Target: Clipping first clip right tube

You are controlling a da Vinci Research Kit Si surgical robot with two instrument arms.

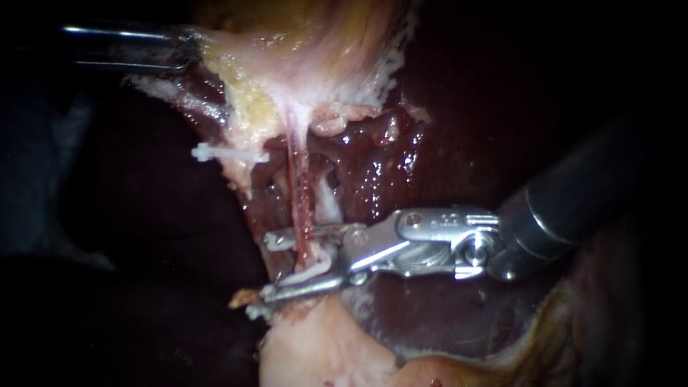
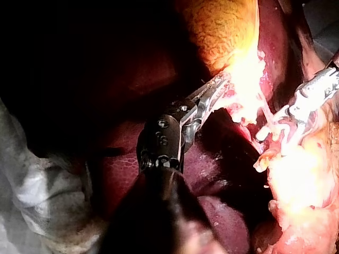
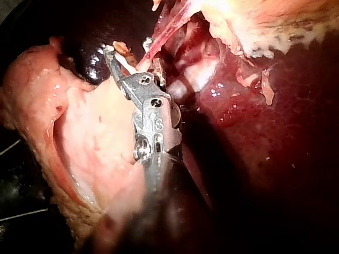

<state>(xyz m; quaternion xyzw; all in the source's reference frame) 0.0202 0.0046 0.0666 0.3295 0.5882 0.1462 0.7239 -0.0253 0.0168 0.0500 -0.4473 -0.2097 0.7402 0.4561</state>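
The right instrument's (image 1: 262, 275) claw is spread astride the right tube (image 1: 299, 193), with a clip (image 1: 315, 268) loaded. Closing askew could catch only part of the tube. The left instrument's (image 1: 180, 51) claw pinches the gallbladder (image 1: 301, 64), and a slip there would slacken the tube.

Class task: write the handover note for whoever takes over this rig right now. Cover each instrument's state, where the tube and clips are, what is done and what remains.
Left instrument: jaws shut on pale tissue, holding it stretched.
Right instrument: jaws open, straddling the right tube; a loaded clip shows white between them, by the tube.
Another clip already sits on tissue left of that tube.
Done: jaws placed across the tube.
Left: probably shut the jaws to set the clip, then open them and back away while the left instrument keeps tension.
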